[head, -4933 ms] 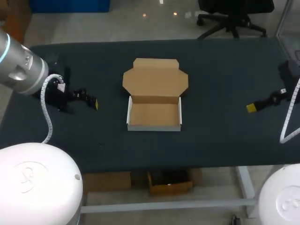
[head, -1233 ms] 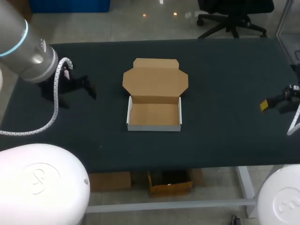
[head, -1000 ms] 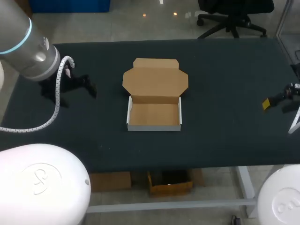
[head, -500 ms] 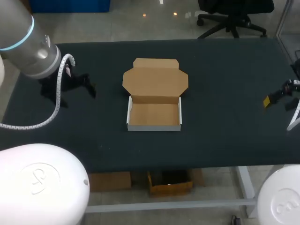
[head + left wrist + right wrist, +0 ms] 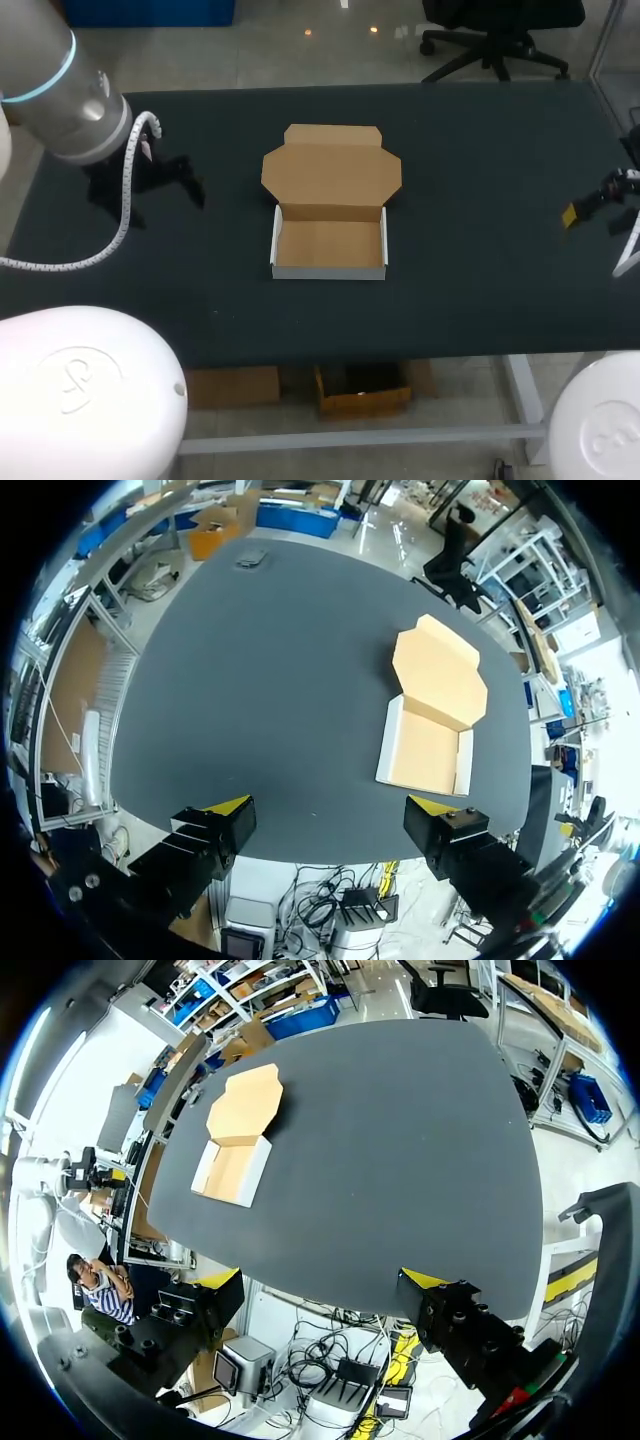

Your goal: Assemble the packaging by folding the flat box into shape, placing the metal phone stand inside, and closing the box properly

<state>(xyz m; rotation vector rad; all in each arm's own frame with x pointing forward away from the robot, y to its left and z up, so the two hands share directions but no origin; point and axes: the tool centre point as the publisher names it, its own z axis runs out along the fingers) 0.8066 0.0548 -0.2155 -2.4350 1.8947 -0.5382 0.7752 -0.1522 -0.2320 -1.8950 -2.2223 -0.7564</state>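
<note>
The cardboard box [image 5: 329,245] sits folded into a tray at the table's middle, its brown lid [image 5: 332,166] lying flat open behind it. It is empty inside. The left wrist view shows the box [image 5: 425,750] ahead and to the right of my left gripper [image 5: 335,810], which hangs open high above the table. In the head view the left gripper [image 5: 190,185] is far left of the box. My right gripper [image 5: 580,212] is open at the table's right edge; its wrist view shows the box [image 5: 232,1170] far ahead of the right gripper [image 5: 320,1280]. No metal phone stand shows for certain.
A small grey object [image 5: 250,557] lies near the table's far edge in the left wrist view; what it is I cannot tell. The dark table top [image 5: 480,160] spreads wide on both sides of the box.
The left arm has drawn slightly up and away to the left. The right gripper has drifted a little toward the table's right edge. The box has not moved.
</note>
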